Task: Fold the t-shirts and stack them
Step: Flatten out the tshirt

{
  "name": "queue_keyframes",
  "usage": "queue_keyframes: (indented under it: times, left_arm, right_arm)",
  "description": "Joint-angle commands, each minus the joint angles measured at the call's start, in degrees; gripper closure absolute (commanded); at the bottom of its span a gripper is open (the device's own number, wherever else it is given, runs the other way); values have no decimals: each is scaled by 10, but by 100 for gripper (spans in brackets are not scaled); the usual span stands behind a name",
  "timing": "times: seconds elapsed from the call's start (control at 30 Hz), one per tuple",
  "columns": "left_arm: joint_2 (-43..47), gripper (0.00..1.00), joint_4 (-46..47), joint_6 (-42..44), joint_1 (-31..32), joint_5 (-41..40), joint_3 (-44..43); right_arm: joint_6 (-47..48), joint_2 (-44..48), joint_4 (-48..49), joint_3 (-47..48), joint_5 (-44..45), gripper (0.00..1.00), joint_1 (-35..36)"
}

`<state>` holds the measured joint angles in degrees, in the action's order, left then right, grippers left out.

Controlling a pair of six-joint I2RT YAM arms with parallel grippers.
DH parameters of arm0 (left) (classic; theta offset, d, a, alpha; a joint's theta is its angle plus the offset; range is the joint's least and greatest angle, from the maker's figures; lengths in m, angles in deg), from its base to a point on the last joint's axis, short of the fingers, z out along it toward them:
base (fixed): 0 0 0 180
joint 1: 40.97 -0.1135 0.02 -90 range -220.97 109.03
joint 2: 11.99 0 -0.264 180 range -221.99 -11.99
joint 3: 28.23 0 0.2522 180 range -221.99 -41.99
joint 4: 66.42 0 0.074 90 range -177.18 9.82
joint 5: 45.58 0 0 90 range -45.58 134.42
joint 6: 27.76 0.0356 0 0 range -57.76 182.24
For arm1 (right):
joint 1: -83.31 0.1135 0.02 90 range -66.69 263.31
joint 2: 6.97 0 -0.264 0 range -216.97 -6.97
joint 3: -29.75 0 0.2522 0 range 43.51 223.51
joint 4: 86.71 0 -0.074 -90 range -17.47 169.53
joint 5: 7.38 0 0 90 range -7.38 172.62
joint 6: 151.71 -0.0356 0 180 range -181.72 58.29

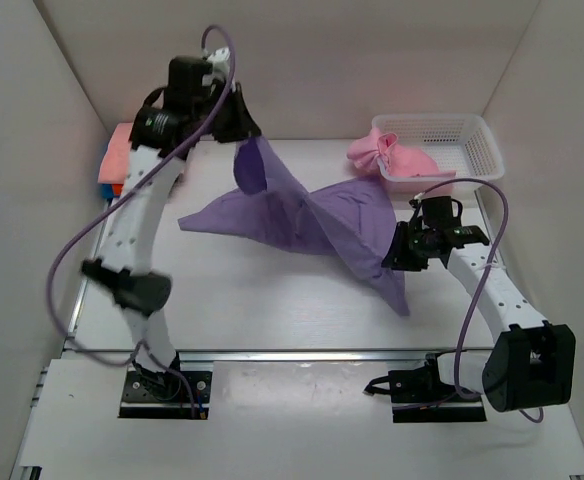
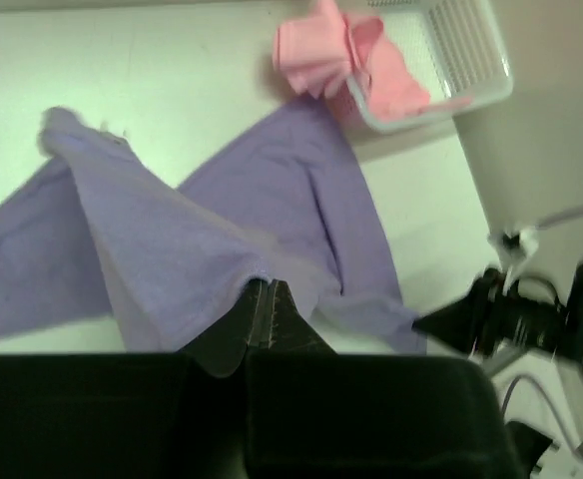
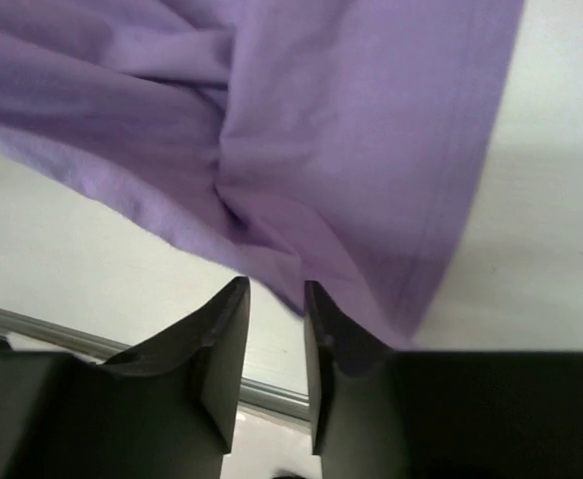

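Top external view showed the lavender tee (image 1: pixel 302 215) strung in the air between both arms over the middle of the bench (image 1: pixel 272 300). One end was raised toward 11 o'clock and the other lay out at 3 o'clock, with a loose corner drooping toward 5 o'clock.

The cloth looked light, limp and thin. It sagged and twisted wherever it was unsupported, so it would probably fold best when taken by a hem corner or shoulder seam and drawn taut before being laid flat.

The left hand (image 1: pixel 247 140) was closed tight, its fingers (image 2: pixel 262 314) pinching a gathered ridge of the fabric. The right hand (image 3: pixel 274 299) was nearly closed, with only a narrow slit between its fingers (image 3: pixel 222 339). It appeared to be releasing the tee's bunched lower edge from the tips.

A light pink tee (image 1: pixel 387 155) spilled over the rim of the basket (image 1: pixel 472 135) at 1 o'clock. The stacked tees (image 1: pixel 117 160) sat at 10 o'clock.
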<state>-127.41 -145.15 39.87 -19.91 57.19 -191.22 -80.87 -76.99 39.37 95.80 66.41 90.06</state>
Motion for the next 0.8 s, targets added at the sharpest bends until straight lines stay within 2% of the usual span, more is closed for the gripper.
queue_keyframes:
  times: [0.0,0.03,0.07,0.1,0.13,0.17,0.23,0.27,0.3,0.43,0.53,0.63,0.77]
  left_arm:
    - [196,100,31,56,4,-20,376]
    - [302,100,88,21,-7,9,465]
    - [356,100,204,-4,-42,41,639]
    - [452,100,314,-65,-101,105,795]
    - [539,100,397,-127,-133,159,915]
    - [601,100,428,-150,-168,178,980]
    - [621,100,389,-102,-140,124,980]
    - [627,100,349,-92,-99,91,983]
    - [636,100,350,-97,-67,85,996]
    - [733,100,393,-158,-84,134,1116]
    - [772,100,397,-168,-66,124,1154]
    - [784,100,382,-169,-61,119,1155]
    - [795,100,377,-162,-56,110,1139]
  right_arm:
    - [10,30,-31,-8,21,73,-9]
    - [7,31,-40,-10,19,70,-15]
    - [1,40,-40,-11,21,67,-20]
    - [-5,42,-47,-15,29,66,-23]
    - [-14,45,-61,-13,41,66,-24]
    - [-24,45,-68,-18,49,65,-22]
    - [-47,58,-76,-34,61,65,-22]
    - [-60,65,-79,-49,68,65,-23]
    - [-69,67,-79,-56,69,65,-17]
    - [-117,102,-77,-111,86,66,-11]
    - [-146,120,-81,-140,100,60,-10]
    - [-158,133,-79,-163,108,58,-27]
    - [-167,107,-79,-161,116,54,-23]
